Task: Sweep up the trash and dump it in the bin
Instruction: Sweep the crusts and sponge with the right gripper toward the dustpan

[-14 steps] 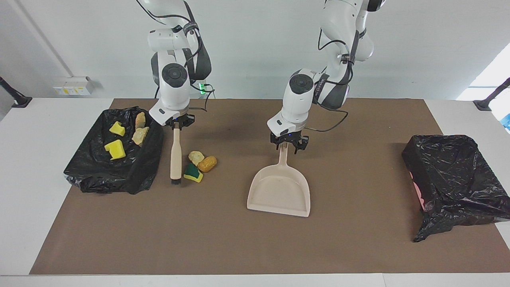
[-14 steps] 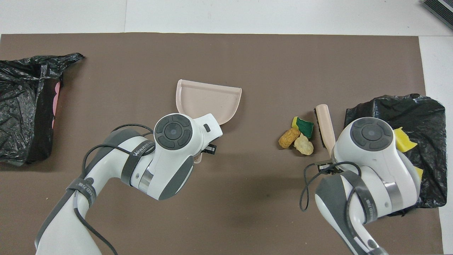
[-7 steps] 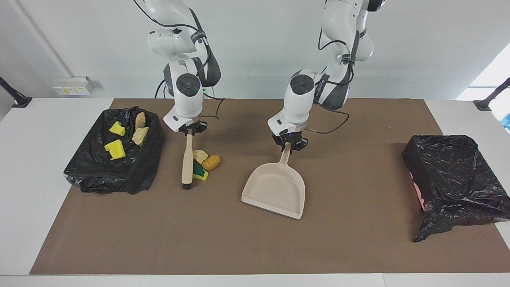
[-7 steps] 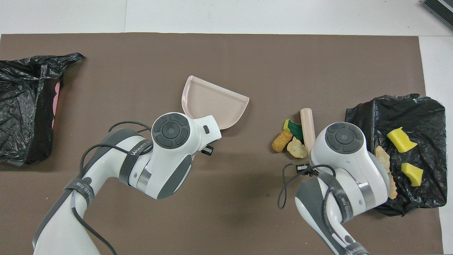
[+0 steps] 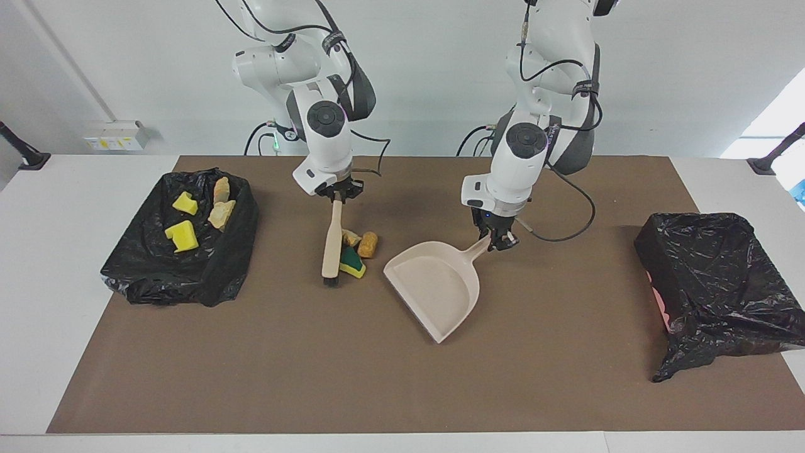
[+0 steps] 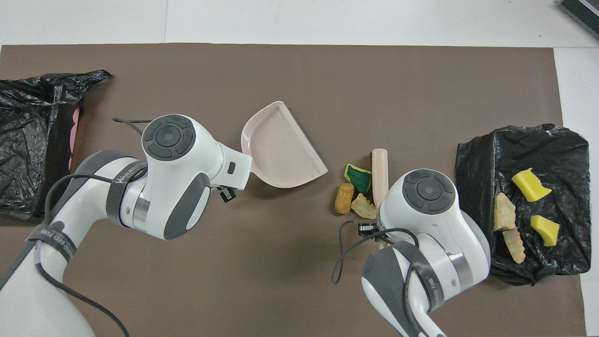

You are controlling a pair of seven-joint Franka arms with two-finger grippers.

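Nearest the robots, right gripper (image 5: 338, 194) w/ jaws clenched on brush (image 5: 331, 248) handle; left gripper (image 5: 500, 239) grips dustpan (image 5: 435, 287) handle. Trash (image 5: 356, 250) lies btwn brush & dustpan on the mat, touching brush. Farther out, dustpan's mouth faces obliquely outward, past the trash.

White wall (image 5: 402, 75), white table (image 5: 50, 264), brown mat (image 5: 377, 377)
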